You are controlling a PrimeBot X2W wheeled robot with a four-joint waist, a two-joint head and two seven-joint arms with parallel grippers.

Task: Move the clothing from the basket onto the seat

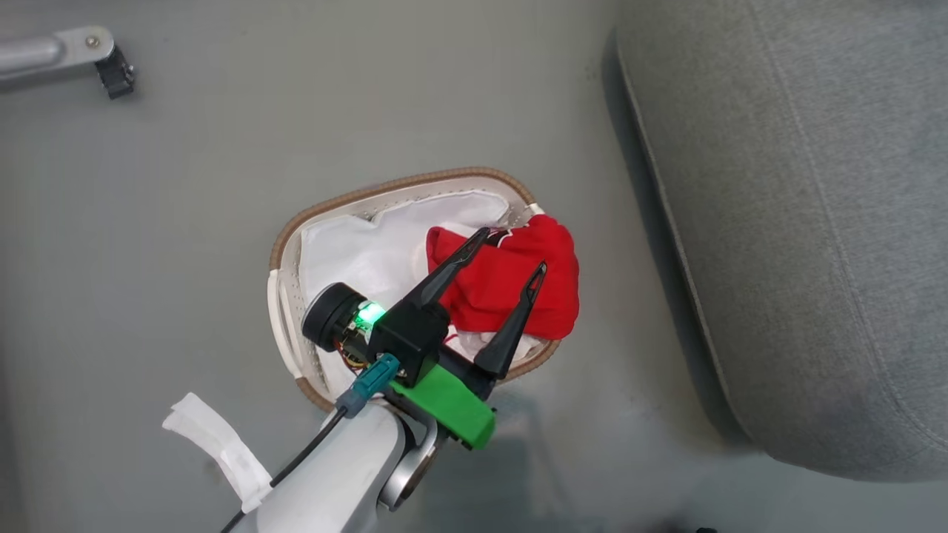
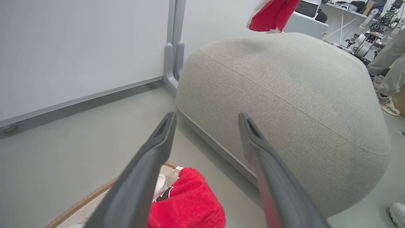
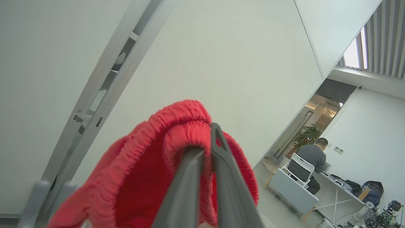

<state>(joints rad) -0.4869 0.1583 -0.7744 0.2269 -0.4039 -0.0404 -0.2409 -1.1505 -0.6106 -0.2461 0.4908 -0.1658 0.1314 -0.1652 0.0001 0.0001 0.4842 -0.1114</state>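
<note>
**Two red pieces in play: one gripped, one in the basket**

One piece is up: the right gripper [image 3: 205, 139] has its fingers pinched together on the elastic hem of a red knit garment [image 3: 142, 177]. The left wrist view shows that garment hanging above the far side of the seat [image 2: 284, 104].

The left gripper [image 1: 514, 249] hangs over the basket [image 1: 400, 183] with jaws spread wide and nothing between them. Below it a second red garment [image 1: 496, 289] lies bunched in the right half of the basket, spilling over the right rim toward the seat. The white liner sheet [image 1: 355, 252] covers the left half. The basket stands on the grey floor [image 1: 185, 222], just left of the seat.

Step in hand, as I judge it: right arm puts its piece on the seat.

Notes for doing this and the left arm's basket pick well:
- Come down over the thickest red fold, not the overhang at the rim, which may slip off.
- Keep both fingers right of the liner, so that it is not pinched along with the garment.
- Close fully, then lift straight up until the fabric clears the rim.
- Release the right arm's piece low over the middle of the seat, not near its edge.
</note>
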